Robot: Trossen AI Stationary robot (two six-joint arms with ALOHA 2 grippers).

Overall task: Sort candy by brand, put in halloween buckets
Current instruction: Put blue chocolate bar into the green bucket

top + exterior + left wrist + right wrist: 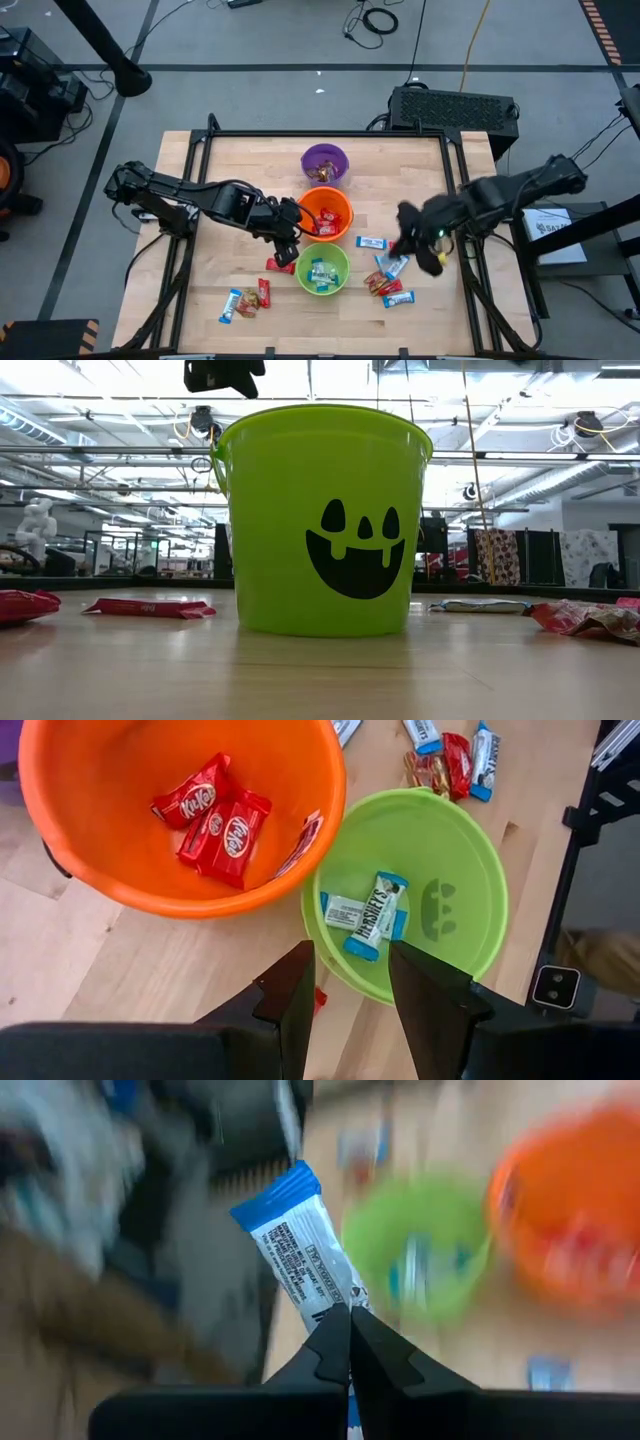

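I judge the sort about half done: the round orange plastic bucket [120, 870] holds red mini bars [225, 830], the light green plastic bucket [470, 900] blue-and-white ones [368, 915], and the small purple bucket [324, 161] a few I can't identify. My right gripper [410, 250] pinches a blue-and-white wrapped bar [300, 1245], lifted right of the buckets; my left gripper [348, 995] hovers half-open, empty, between orange and green. Loose candy [245, 300] remains on the wooden table [230, 170].

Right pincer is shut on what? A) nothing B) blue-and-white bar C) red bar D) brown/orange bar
B: the right wrist view shows the right pincer shut on a blue-and-white bar, which sticks up from the closed fingertips.
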